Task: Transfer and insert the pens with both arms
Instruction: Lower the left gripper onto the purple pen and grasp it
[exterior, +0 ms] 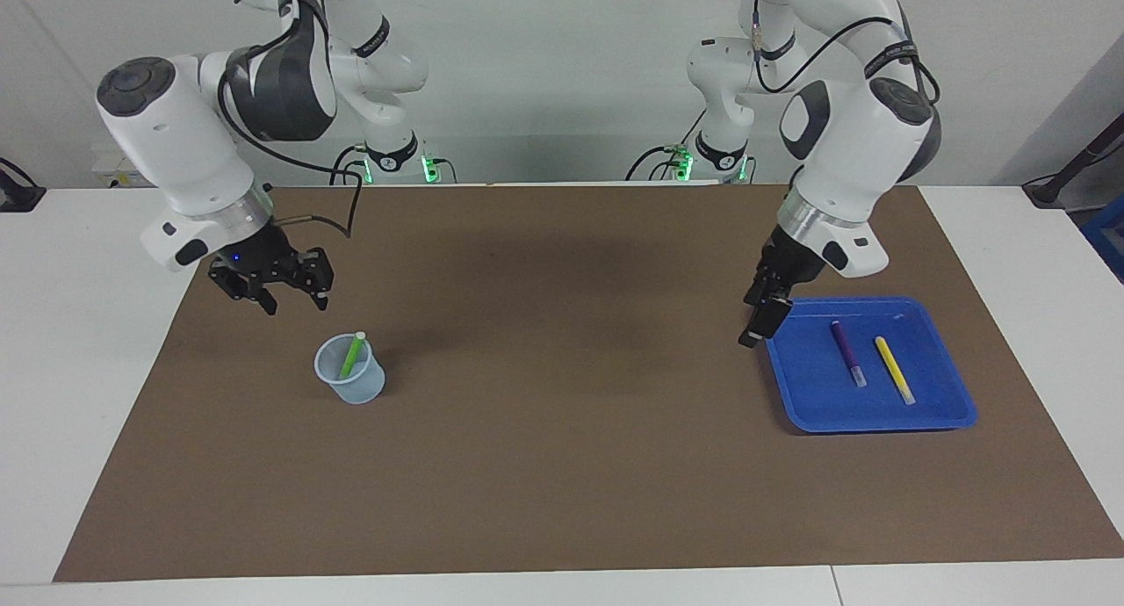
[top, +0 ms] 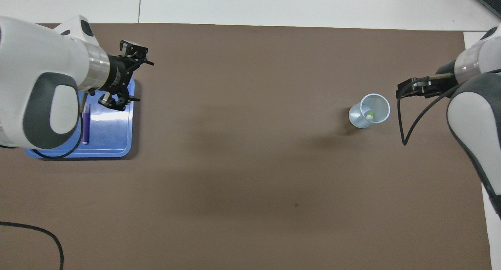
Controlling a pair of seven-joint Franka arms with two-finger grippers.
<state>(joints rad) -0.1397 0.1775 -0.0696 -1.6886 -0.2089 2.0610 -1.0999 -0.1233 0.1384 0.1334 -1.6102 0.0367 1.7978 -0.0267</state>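
The green pen (exterior: 353, 354) (top: 370, 114) stands tilted in a clear plastic cup (exterior: 350, 383) (top: 369, 110), pale cap up. My right gripper (exterior: 296, 300) (top: 410, 90) hangs open and holds nothing, over the mat beside the cup. The purple pen (exterior: 848, 353) (top: 85, 123) and the yellow pen (exterior: 895, 370) lie side by side in a blue tray (exterior: 953, 408) (top: 117, 139). My left gripper (exterior: 757, 327) (top: 135, 79) is open and empty, over the tray's edge that faces the table's middle. In the overhead view the left arm hides the yellow pen.
A brown mat (exterior: 562, 465) covers most of the white table. The cup stands toward the right arm's end and the tray toward the left arm's end. A black cable (top: 35, 234) loops in over the mat.
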